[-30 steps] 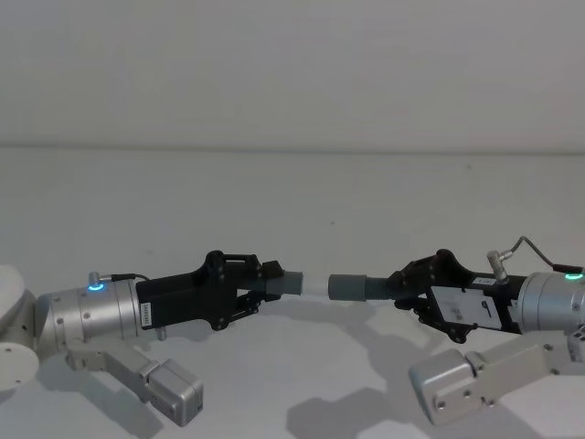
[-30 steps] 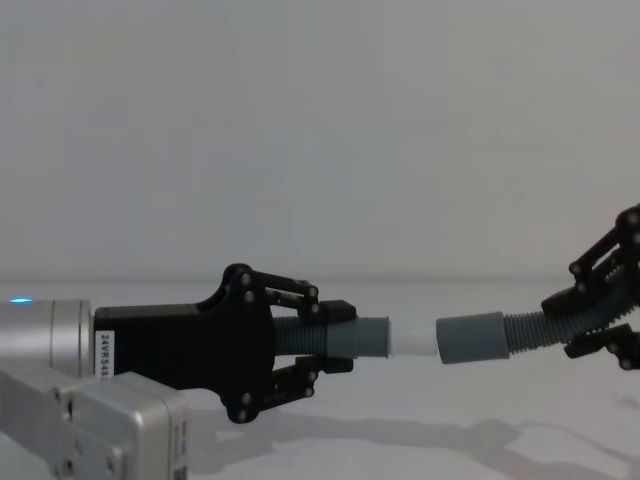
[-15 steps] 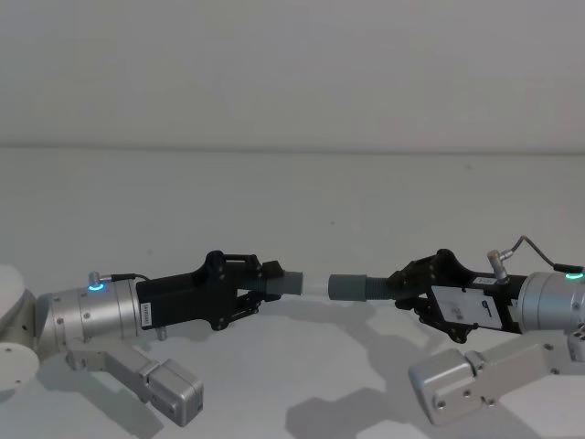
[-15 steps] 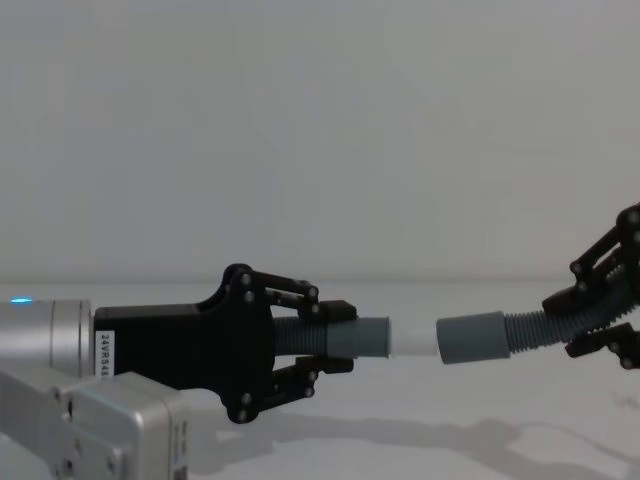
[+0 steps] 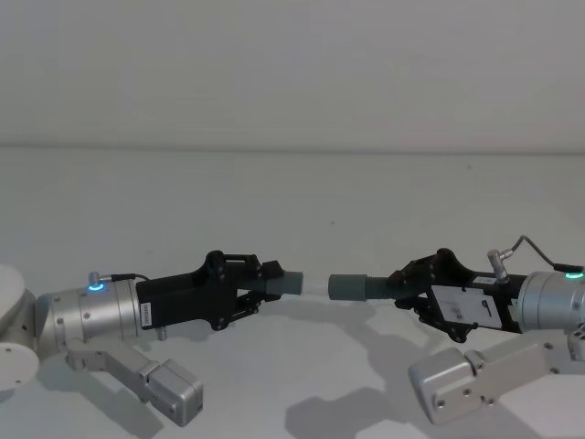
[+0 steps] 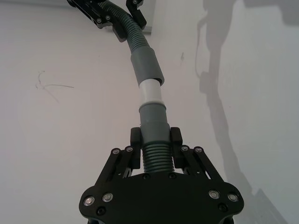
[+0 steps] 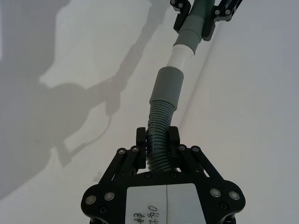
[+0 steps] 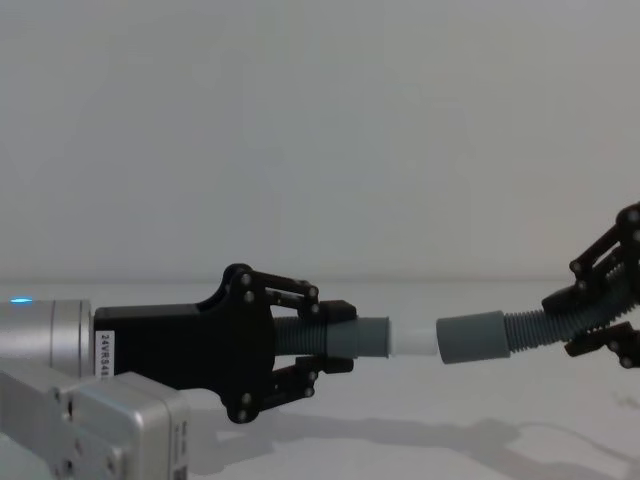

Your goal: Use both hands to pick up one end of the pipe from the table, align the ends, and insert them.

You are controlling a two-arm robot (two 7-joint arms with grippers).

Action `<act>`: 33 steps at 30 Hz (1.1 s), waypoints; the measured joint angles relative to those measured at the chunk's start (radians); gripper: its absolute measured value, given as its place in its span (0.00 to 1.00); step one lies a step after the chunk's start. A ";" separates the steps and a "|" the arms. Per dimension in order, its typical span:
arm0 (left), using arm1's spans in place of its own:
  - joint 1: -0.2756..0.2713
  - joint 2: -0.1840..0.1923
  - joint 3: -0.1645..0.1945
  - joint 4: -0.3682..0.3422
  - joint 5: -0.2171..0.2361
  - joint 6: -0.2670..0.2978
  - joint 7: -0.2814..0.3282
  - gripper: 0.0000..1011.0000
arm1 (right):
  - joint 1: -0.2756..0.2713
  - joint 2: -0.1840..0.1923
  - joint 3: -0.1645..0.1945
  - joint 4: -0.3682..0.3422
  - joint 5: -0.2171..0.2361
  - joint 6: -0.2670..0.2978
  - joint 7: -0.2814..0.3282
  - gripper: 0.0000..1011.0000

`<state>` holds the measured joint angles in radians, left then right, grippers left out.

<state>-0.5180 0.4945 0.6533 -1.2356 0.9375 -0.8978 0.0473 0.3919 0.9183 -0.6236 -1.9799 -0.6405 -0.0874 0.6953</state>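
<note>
Both arms reach inward above the white desk (image 5: 292,192), their grippers facing each other. The left gripper (image 8: 325,342) is clenched around the ribbed neck of the short hose piece (image 8: 345,338), whose narrow white tip (image 8: 414,341) points toward the robot's right. The right gripper (image 5: 400,282) is clamped on the corrugated body of the longer ribbed piece (image 8: 528,331), whose smooth grey cuff (image 8: 472,338) points toward the robot's left. In the chest view the white tip and the cuff lie at nearly the same height, the tip's end meeting the cuff's mouth; how far it has entered cannot be told. In the left wrist view the tip (image 6: 151,92) sits at the cuff's rim (image 6: 146,67), with the two pieces forming a slight bend there. Both hose pieces are held clear of the desk, casting shadows on it.
</note>
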 joint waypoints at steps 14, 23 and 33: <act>0.000 0.000 0.000 0.000 0.000 0.000 0.000 0.36 | 0.000 0.000 0.001 0.000 0.001 0.000 0.000 0.27; 0.000 0.000 0.000 0.000 0.000 0.000 0.000 0.36 | 0.000 0.000 0.001 0.000 0.001 0.000 0.000 0.27; 0.000 0.000 0.000 0.000 0.000 0.000 0.000 0.36 | 0.000 0.000 0.001 0.000 0.001 0.000 0.000 0.27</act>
<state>-0.5180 0.4945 0.6533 -1.2357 0.9375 -0.8978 0.0473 0.3918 0.9182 -0.6230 -1.9796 -0.6394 -0.0875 0.6951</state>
